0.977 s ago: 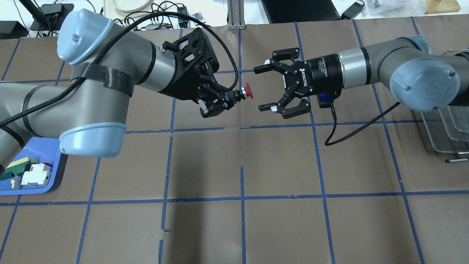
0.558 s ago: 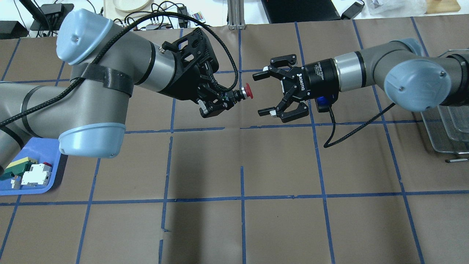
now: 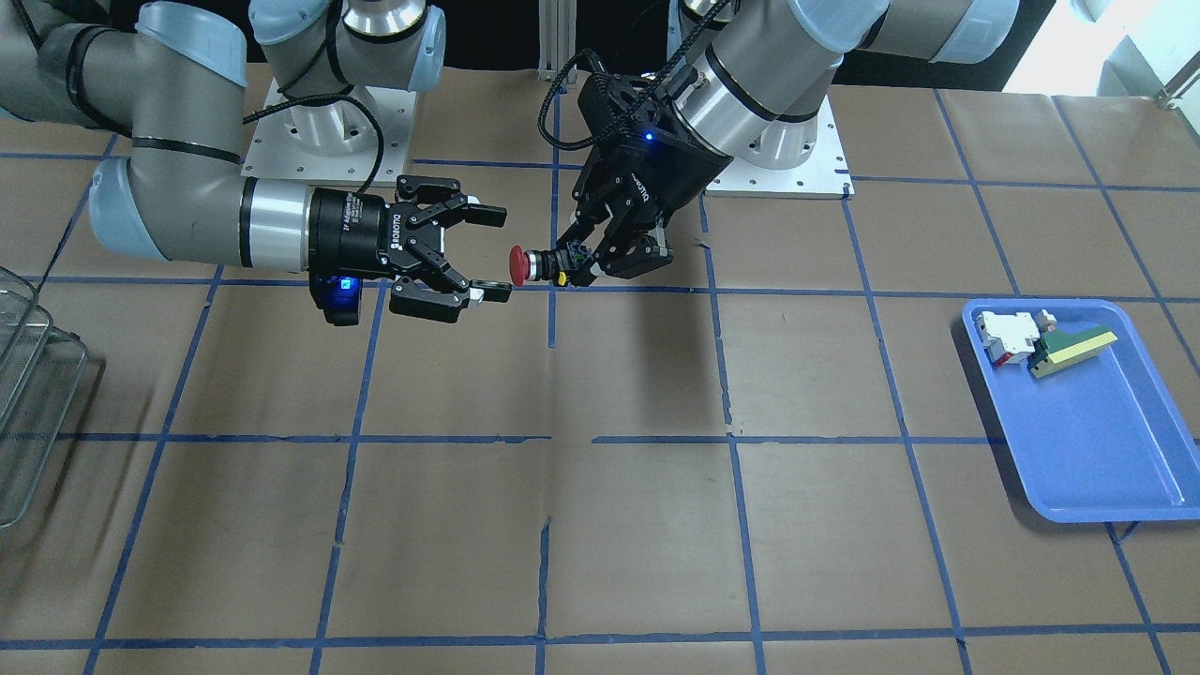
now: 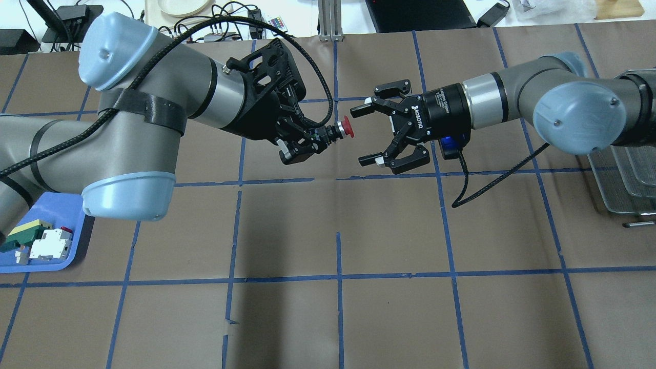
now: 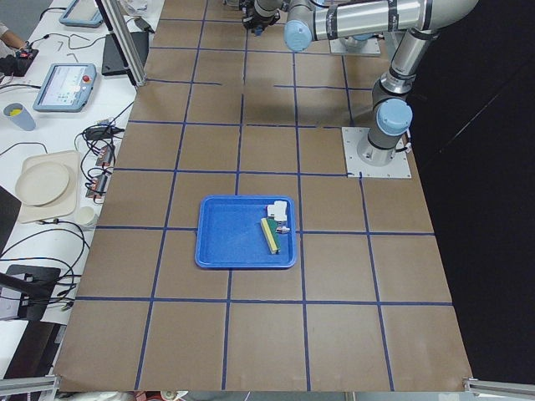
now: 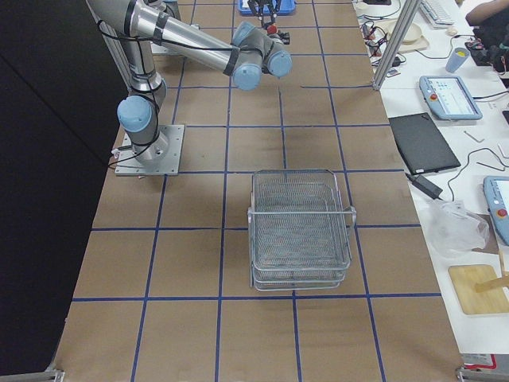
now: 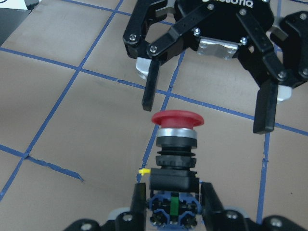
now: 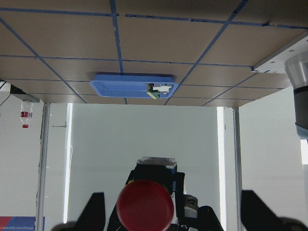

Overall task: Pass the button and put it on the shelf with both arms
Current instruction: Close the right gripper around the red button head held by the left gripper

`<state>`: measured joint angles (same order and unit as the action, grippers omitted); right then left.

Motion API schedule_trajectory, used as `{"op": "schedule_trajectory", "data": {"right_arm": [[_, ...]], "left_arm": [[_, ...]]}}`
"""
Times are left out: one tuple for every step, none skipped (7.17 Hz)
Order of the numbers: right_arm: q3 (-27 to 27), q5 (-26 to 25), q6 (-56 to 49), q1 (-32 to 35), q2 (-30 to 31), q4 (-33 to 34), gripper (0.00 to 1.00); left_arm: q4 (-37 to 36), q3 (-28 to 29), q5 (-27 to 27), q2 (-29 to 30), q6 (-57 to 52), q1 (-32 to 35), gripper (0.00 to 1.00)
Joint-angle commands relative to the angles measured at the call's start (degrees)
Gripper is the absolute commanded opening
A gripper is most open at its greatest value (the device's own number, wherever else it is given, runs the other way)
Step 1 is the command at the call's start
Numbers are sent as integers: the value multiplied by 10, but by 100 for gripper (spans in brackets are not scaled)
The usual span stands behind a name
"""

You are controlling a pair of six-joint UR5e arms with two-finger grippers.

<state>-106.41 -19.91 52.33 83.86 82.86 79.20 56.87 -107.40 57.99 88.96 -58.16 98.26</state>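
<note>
The button [image 4: 348, 127], red mushroom cap on a black-grey body, is held level above the table by its rear end in my shut left gripper [image 4: 316, 141]. Its cap points at my right gripper [image 4: 357, 135], which is open, its fingertips level with the cap on either side without touching. The front view shows the same: the button [image 3: 517, 265], left gripper [image 3: 574, 267], right gripper [image 3: 502, 256]. In the left wrist view the button [image 7: 176, 137] faces the open right gripper [image 7: 207, 113]. The wire-mesh shelf [image 6: 301, 227] stands at the table's right end.
A blue tray [image 3: 1097, 441] at the table's left end holds a white-and-red block [image 3: 1008, 333] and a green-and-yellow wedge [image 3: 1073, 349]. The shelf's edge [image 4: 625, 179] shows under the right arm's elbow. Brown table with a blue tape grid.
My right gripper has hardly moved, still open, its fingertips flanking the red cap. The left arm and the button have stayed put.
</note>
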Motion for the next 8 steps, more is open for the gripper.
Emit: {"op": "schedule_trajectory", "data": {"right_arm": [[5,6,7,18,-1,1,100],[4,7,6,28,-2,1,100],[5,2,7,28,-4,1,100],[6,0,8,27,-2,1,100],[6,0,7,27,-1,2,98],[7,-10,7,26,-2,3,88],[7,-11,8,22,-2,2,66],[7,-10,9,20,-2,1,47]], "left_arm": [[0,0,0,-2,0,0,31],[0,1,0,-2,0,0,31],[0,0,0,-3,0,0,31],[0,0,1,-3,0,0,31],[0,1,1,-3,0,0,31],[0,0,1,-4,0,0,31],[0,0,2,-4,0,0,31],[0,0,2,-4,0,0,31]]}}
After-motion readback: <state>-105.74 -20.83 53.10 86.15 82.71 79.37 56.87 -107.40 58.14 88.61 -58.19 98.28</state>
